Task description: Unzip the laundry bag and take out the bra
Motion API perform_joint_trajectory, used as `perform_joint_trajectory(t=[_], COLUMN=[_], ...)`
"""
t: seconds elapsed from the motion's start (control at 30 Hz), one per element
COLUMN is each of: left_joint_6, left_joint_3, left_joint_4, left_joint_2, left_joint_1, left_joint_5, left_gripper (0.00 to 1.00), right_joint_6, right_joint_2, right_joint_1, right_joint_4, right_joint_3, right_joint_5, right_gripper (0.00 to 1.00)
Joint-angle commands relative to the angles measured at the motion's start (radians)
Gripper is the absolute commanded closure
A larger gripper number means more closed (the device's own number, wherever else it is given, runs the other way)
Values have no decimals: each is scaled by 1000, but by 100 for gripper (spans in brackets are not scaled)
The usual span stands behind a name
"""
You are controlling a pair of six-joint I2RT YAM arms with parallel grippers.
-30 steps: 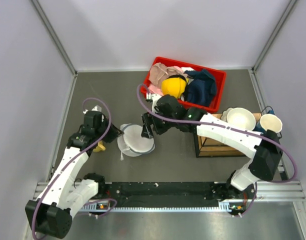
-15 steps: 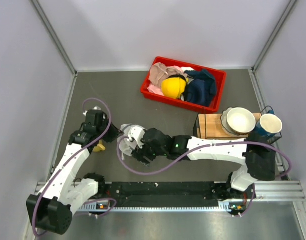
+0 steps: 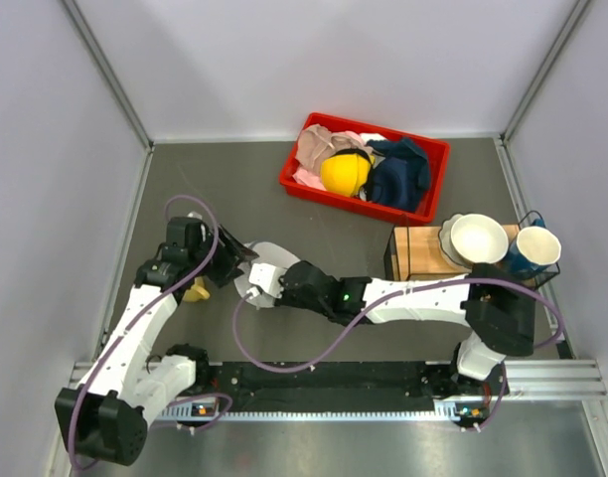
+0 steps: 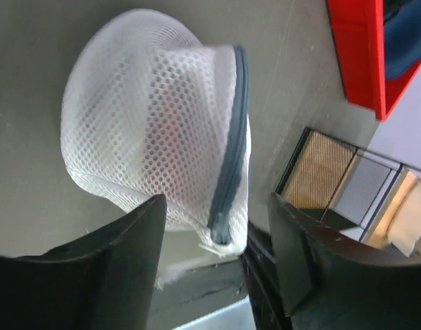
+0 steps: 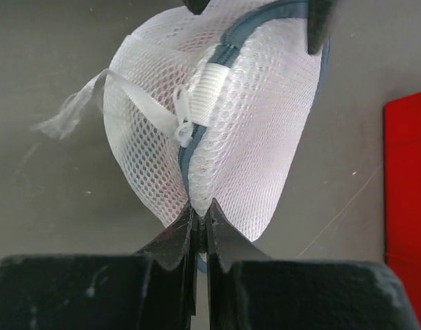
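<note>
Bag look: laundry bag of white honeycomb mesh, domed and puffed. A grey-blue zip crosses it, closed along the part that shows. White ribbed pull tab carries a knotted white cloth ribbon with a frayed end.
Contents: faint pink shade behind the mesh, perhaps the bra; too dim to be sure.
Count: one bag, one zip, one pull tab, two grippers.
Right gripper: fingers pressed together, pinching the bag's near edge at the zip seam. The bag bulges directly ahead of the tips.
Left gripper: fingers spread, holding nothing. The bag sits just ahead, its zip end between the tips.
Arms: right arm stretched low and leftward over the table. Left arm reaches forward, wrist turned toward the right arm.
Beyond: red crate to the right of the right gripper, well apart.
</note>
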Motion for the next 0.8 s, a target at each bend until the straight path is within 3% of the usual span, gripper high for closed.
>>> perform_joint_trajectory(t=[0.0, 0.13, 0.4, 0.43, 0.47, 0.57, 0.6, 0.67, 0.7, 0.77], left_joint_6=[-16, -35, -76, -76, -69, -50, -46, -38, -41, -52], left_joint_3=[40, 8, -84, -86, -84, -63, -53, -52, -55, -59], left_joint_4=[-22, 20, 219, 234, 256, 239, 233, 227, 227, 233], left_joint_2=[12, 8, 73, 94, 105, 142, 146, 144, 139, 125], left_joint_1=[15, 16, 15, 15, 15, 15, 15, 15, 15, 13], left_joint_5=[161, 222, 352, 357, 357, 343, 340, 328, 325, 313], left_gripper=[22, 16, 26, 31, 51, 94, 100, 100, 100, 100], right_joint_6=[-154, -183, -207, -211, -211, -163, -145, -82, -12, 73], right_joint_2=[-51, -88, -95, -97, -100, -121, -132, -164, -177, -217], right_joint_1=[-56, -76, -80, -80, -80, -82, -82, -83, -83, -95], right_joint_4=[183, 249, 222, 222, 218, 226, 231, 215, 158, 64], right_joint_3=[-70, -119, -113, -116, -116, -122, -127, -122, -105, -69], right_joint_5=[-1, -79, -131, -133, -131, -77, -8, 115, 146, 159], right_gripper=[100, 100, 100, 100, 100, 99, 96, 60, 32, 29])
